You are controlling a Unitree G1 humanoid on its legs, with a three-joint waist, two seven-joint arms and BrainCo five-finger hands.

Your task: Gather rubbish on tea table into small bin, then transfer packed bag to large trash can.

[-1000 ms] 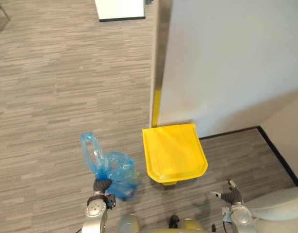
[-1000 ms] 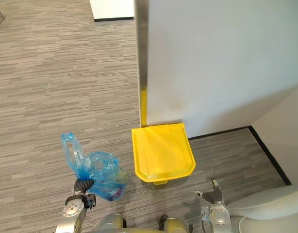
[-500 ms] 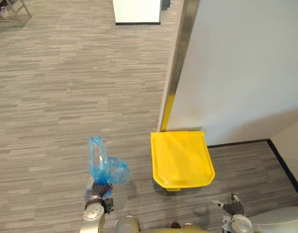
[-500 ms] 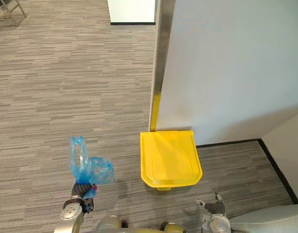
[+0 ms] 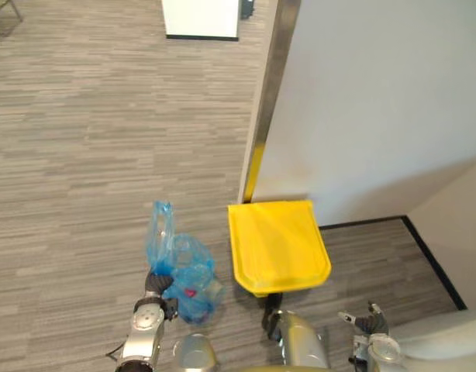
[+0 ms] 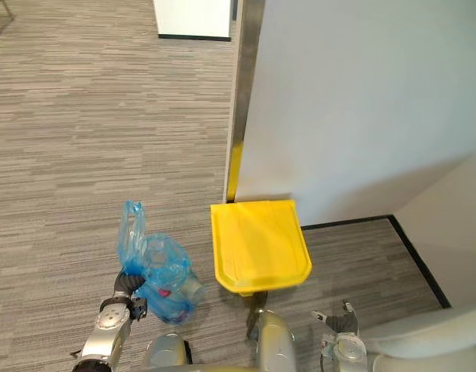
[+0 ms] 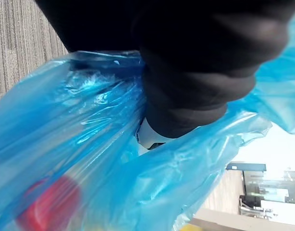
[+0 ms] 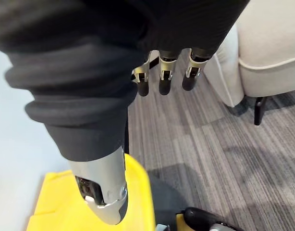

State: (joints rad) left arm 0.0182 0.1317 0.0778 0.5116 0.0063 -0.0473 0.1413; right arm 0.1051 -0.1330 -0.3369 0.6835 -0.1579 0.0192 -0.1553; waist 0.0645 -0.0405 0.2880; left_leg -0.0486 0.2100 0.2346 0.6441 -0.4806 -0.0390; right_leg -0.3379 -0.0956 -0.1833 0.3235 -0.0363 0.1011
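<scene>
Change: blue bag closer to yellow trash can than half a second back, though the view shifted too; carry judged nearly done.
Yellow trash can: lid down, contents hidden.
Blue bag: packed; red item inside.
Left hand: clenched round bag's neck.
Right hand: fingers loose, empty, near armchair.

Blue bag: thin crinkled plastic film, translucent, glossy. Yellow bin lid: smooth hard plastic, slight sheen. Floor: matt ribbed grey carpet. Wall corner strip: brushed metal.
</scene>
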